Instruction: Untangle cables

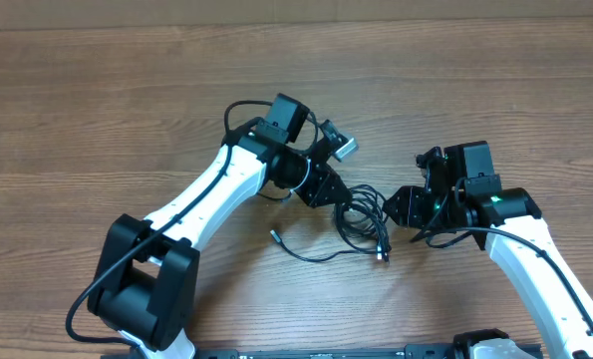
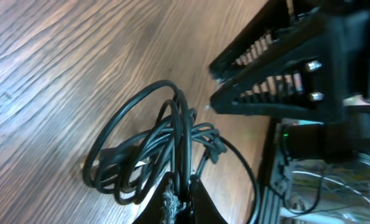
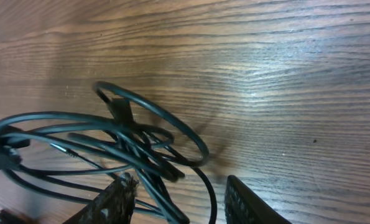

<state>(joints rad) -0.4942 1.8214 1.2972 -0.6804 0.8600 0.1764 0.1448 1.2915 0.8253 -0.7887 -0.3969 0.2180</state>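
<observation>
Tangled cables (image 1: 361,224) on counter (image 1: 127,100), pinched at 6 o'clock in left gripper (image 2: 183,194) jaws, largely cut off; right gripper (image 3: 178,190) jaws spread at 2 o'clock, tips cropped.

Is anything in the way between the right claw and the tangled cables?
No, nothing visible. The right gripper sits open right at the cables, with strands running between its fingers.
</observation>
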